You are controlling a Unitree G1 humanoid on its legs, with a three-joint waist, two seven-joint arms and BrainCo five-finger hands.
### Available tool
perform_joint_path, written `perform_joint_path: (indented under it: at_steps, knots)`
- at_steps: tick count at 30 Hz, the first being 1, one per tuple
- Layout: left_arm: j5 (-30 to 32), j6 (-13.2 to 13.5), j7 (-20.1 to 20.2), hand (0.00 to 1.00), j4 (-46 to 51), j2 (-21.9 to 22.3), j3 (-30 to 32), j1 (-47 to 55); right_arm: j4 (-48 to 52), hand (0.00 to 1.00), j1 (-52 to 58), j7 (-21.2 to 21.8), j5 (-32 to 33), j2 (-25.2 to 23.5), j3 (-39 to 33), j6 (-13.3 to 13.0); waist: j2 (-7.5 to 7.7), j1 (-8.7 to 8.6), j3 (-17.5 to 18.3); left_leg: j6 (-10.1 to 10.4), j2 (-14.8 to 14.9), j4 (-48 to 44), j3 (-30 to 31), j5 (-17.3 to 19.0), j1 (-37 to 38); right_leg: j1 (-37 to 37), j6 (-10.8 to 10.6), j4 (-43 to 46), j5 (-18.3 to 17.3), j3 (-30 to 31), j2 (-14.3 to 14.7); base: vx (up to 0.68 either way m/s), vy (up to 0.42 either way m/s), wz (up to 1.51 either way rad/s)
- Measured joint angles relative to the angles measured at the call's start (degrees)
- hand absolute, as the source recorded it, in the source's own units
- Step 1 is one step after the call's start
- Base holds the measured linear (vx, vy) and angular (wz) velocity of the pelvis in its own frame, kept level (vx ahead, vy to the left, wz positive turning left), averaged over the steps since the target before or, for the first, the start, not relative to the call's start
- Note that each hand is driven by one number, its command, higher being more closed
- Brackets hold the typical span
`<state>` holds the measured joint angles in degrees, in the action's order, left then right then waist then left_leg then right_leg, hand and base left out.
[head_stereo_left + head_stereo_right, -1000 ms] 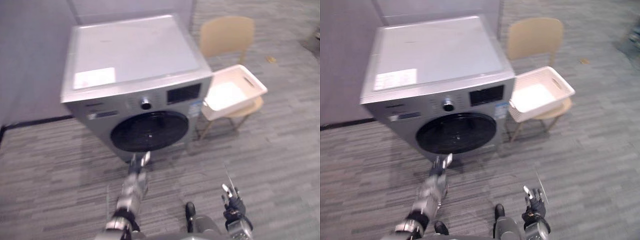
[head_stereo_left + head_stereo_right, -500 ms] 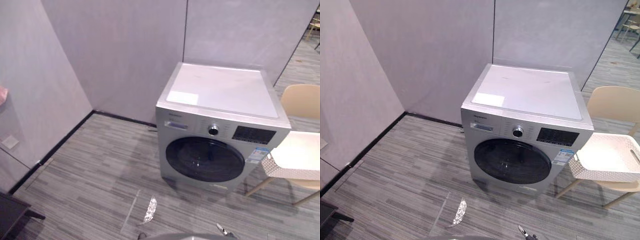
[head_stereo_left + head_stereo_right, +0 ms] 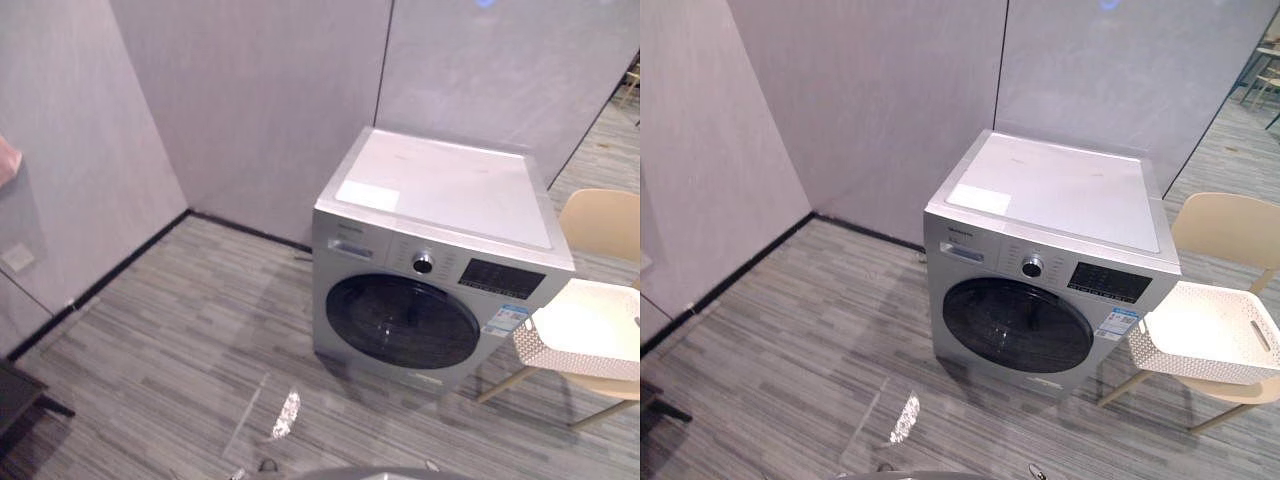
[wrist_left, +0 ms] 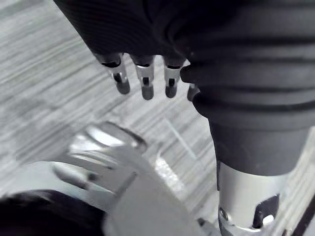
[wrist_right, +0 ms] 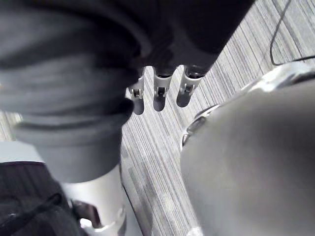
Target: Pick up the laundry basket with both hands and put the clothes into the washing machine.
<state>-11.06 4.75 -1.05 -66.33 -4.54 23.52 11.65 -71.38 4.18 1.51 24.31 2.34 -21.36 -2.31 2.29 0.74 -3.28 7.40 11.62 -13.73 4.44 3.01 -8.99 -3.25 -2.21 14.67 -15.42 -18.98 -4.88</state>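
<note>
In the eye views, the laundry basket (image 3: 1175, 358) is sitting on the chair (image 3: 1228, 222) at the right edge of the frame, just beside the closed washing machine (image 3: 450, 185), its long axis running across the frame. In the left wrist view, the left hand (image 4: 145, 81) is hanging over the floor (image 4: 59, 73), fingers relaxed and straight, holding nothing. In the right wrist view, the right hand (image 5: 160, 93) is hanging likewise, empty, and is judged nearer the laundry basket, well apart from both.
</note>
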Motion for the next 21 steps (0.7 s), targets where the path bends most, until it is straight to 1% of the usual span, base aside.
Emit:
perform_joint_path:
  at_steps: [1, 2, 3, 4, 5, 6, 7, 8, 9, 10, 12, 13, 14, 15, 16, 17, 18, 19, 20, 21]
  knots:
    - [-1.4, -0.6, 0.0, 0.00, 0.1, 0.3, 2.4, 0.2, 0.1, 0.00, -1.1, -0.1, 0.3, -0.5, -0.7, -0.1, 0.99, 0.40, -1.7, -7.1, 0.7, -12.2, 0.0, 0.1, -5.9, -0.3, 1.1, 0.0, -0.2, -0.1, 1.5, 0.02, -0.199, -0.18]
    - [-2.1, -0.8, 0.1, 0.00, 0.4, 0.4, 3.5, 0.1, 0.2, 0.00, -1.4, -0.1, 0.4, -0.6, -0.7, -0.1, 1.45, 0.58, -2.2, -8.2, 1.0, -16.6, -0.1, -0.7, -8.3, -0.7, 1.7, -0.4, 0.4, 0.0, 1.9, 0.07, -0.202, -0.17]
    - [-2.4, -1.2, 0.1, 0.00, 0.6, 1.2, 4.2, 0.7, 0.7, 0.00, -1.5, -0.2, 0.4, -0.7, -0.7, -0.4, 1.15, 1.73, -2.3, -6.5, 1.3, -23.0, -0.4, 0.0, -11.2, -1.4, 1.8, -1.1, 0.8, 0.0, 2.7, 0.08, -0.148, -0.17]
    - [-2.4, -1.2, 0.1, 0.00, 0.8, 1.6, 4.2, 0.8, 0.9, 0.00, -1.7, -0.2, 0.4, -0.3, -0.8, -0.5, 0.89, 1.98, -2.5, -4.7, 0.7, -25.3, -1.3, 1.8, -12.2, -1.8, 1.8, -1.5, 0.8, 0.0, 2.8, 0.13, -0.119, -0.14]
    - [-2.4, -1.1, 0.2, 0.00, 0.9, 2.1, 3.5, 0.9, 0.9, 0.00, -2.5, -0.1, 0.4, 0.8, -0.8, -0.7, 0.14, 2.09, -2.7, -2.4, -1.8, -26.3, -4.4, 4.6, -12.9, -2.6, 1.7, -3.0, 1.0, -0.1, 2.8, 0.13, -0.042, 0.00]
    - [-2.4, -1.2, 0.4, 0.00, 0.9, 2.4, 2.9, 0.9, 1.1, 0.00, -3.1, -0.1, 0.4, 1.3, -0.8, -0.8, -0.67, 2.29, -2.6, -2.8, -3.2, -24.8, -6.6, 4.9, -12.8, -2.7, 1.6, -3.9, 1.2, -0.3, 2.8, 0.21, -0.004, 0.03]
    - [-2.3, -1.1, 1.1, 0.00, 0.8, 3.0, 1.3, 1.0, 1.5, 0.00, -4.5, -0.1, 0.3, 2.8, -0.9, -1.2, -2.10, 2.82, -1.8, -5.4, -5.0, -16.4, -15.4, 5.8, -11.1, -2.5, 1.0, -6.3, 2.0, -0.5, 2.9, 0.19, 0.015, 0.13]
    - [-2.2, -1.2, 1.1, 0.00, 0.7, 3.2, 0.8, 0.6, 1.5, 0.00, -5.0, -0.1, 0.3, 3.0, -0.9, -1.4, -2.58, 2.95, -1.7, -8.0, -5.2, -12.6, -19.4, 5.6, -10.6, -2.4, 0.7, -7.2, 2.2, -0.8, 2.8, 0.27, 0.008, 0.33]
    - [-2.2, -1.1, 1.2, 0.00, 0.7, 3.5, 0.9, -0.1, 2.1, 0.00, -5.6, -0.1, 0.3, 2.7, -0.9, -1.3, -2.68, 3.14, -1.3, -10.6, -6.8, -7.6, -22.3, 4.0, -9.1, -2.2, -0.1, -8.8, 2.9, -1.5, 1.8, 0.28, -0.009, 0.38]
    - [-2.2, -0.9, 1.2, 0.00, 0.7, 3.5, 1.0, -0.1, 2.1, 0.00, -6.3, -0.1, 0.3, 2.6, -0.6, -1.2, -2.05, 3.44, -1.3, -11.5, -9.1, -4.3, -22.2, 2.9, -8.3, -1.8, -0.8, -9.7, 3.4, -1.4, 0.5, 0.30, -0.003, 0.40]
    - [-2.2, -0.9, 1.1, 0.00, 0.2, 3.2, 1.0, -0.4, 2.4, 0.00, -7.1, -0.1, 0.3, 2.3, -0.6, -1.2, -1.97, 3.33, -1.3, -11.8, -10.9, -2.6, -21.6, 3.0, -6.6, -3.3, -1.4, -9.8, 3.8, -1.5, -0.6, 0.30, 0.034, 0.32]
    - [-2.2, -0.8, 1.1, 0.00, 0.2, 3.2, 1.1, -0.4, 2.8, 0.00, -7.2, 0.0, 0.3, 2.1, -0.6, -1.3, -1.50, 3.41, -1.4, -11.9, -11.6, -1.0, -21.4, 3.1, -4.2, -3.7, -1.6, -7.0, 3.9, -1.0, -1.5, 0.29, 0.053, 0.22]
    - [-2.3, -0.8, 1.1, 0.00, 0.1, 3.2, 1.0, -0.4, 3.0, 0.00, -7.2, 0.1, 0.4, 1.9, -0.5, -1.4, -1.65, 3.38, -1.3, -12.0, -11.8, 0.1, -21.2, 3.1, -2.7, -3.3, -1.6, -4.2, 3.9, -0.9, -1.9, 0.34, 0.082, 0.11]
    - [-2.4, -0.8, 1.1, 0.00, 0.1, 3.1, 0.7, -0.4, 3.1, 0.00, -7.0, 0.1, 0.4, 1.4, -0.1, -1.5, -1.93, 3.28, -0.9, -11.9, -12.1, 2.1, -20.4, 3.2, 0.2, -1.6, -1.7, 3.7, 3.8, -0.8, -3.0, 0.22, 0.060, 0.11]
    - [-2.5, -0.8, 1.1, 0.00, 0.2, 2.7, 0.1, -0.4, 3.1, 0.00, -6.6, 0.1, 0.4, 1.2, 0.0, -1.5, -1.53, 3.23, -0.6, -11.9, -12.7, 3.2, -19.6, 3.2, 1.5, 0.1, -1.8, 9.1, 3.9, -1.0, -3.8, 0.29, 0.080, 0.49]
    - [-3.2, -0.7, 1.1, 0.00, 0.7, 1.7, -2.1, -0.8, 3.2, 0.00, -6.0, 0.4, 0.4, 0.6, 0.0, -1.5, -0.60, 2.63, 0.2, -12.1, -14.0, 5.1, -17.2, 3.5, 3.9, 3.6, -4.2, 21.3, 5.6, -1.0, -6.7, 0.27, 0.039, 0.93]
    - [-3.7, -0.6, 1.1, 0.00, 1.2, 0.5, -3.6, -1.6, 3.1, 0.00, -5.0, 0.7, 0.4, 0.1, -0.2, -1.4, 0.50, 1.44, 0.2, -12.3, -15.5, 5.6, -14.3, 3.7, 5.7, 6.2, -4.5, 29.6, 9.0, -0.4, -8.8, 0.41, 0.012, 1.66]
    - [-4.2, -0.4, 1.0, 0.00, 1.7, -0.5, -5.7, -3.1, 3.1, 0.00, -3.6, 1.1, 0.4, -0.3, -0.3, -1.0, 1.34, 0.02, -0.1, -12.8, -16.7, 5.8, -10.1, 3.9, 7.5, 9.5, -2.9, 39.8, 14.5, 2.6, -9.9, 0.43, -0.072, 1.90]
    - [-4.2, -0.2, 0.8, 0.00, 2.2, -1.0, -6.6, -4.7, 3.1, 0.00, -2.4, 1.1, 0.4, -0.2, -0.9, -1.0, 2.03, -0.16, -0.2, -13.0, -17.2, 5.7, -6.6, 4.0, 9.3, 13.1, -1.0, 47.4, 12.0, 6.4, -9.2, 0.35, -0.107, 1.69]
    - [-4.2, -0.2, 0.8, 0.00, 2.4, -0.8, -7.2, -5.5, 3.2, 0.00, -1.5, 1.1, 0.4, 0.0, -1.2, -0.9, 1.98, -0.12, -0.2, -13.0, -17.1, 5.7, -4.9, 4.0, 10.1, 14.9, -0.4, 49.7, 10.4, 8.0, -8.4, 0.30, -0.140, 1.50]
